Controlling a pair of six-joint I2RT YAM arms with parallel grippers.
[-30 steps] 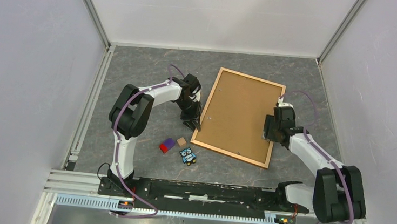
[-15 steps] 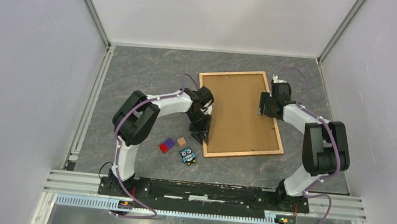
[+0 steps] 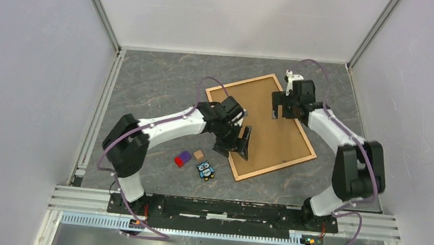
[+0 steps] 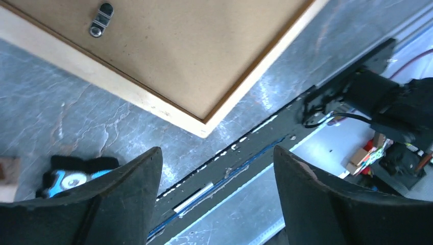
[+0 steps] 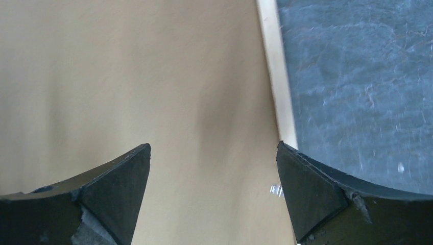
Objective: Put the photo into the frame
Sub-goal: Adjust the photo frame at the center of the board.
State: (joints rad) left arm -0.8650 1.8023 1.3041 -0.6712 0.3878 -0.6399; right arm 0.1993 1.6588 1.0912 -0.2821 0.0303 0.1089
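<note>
On marbled tabletop (image 3: 158,88), rectangular wooden frame (image 3: 269,124)

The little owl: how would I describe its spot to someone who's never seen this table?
Find the big orange-edged frame lying face down on the grey table. Just left of its nearest corner sit three small things. The owl is the blue, big-eyed one, closest to the arms' bases, beside a tan cube and a red-and-purple block.
</note>
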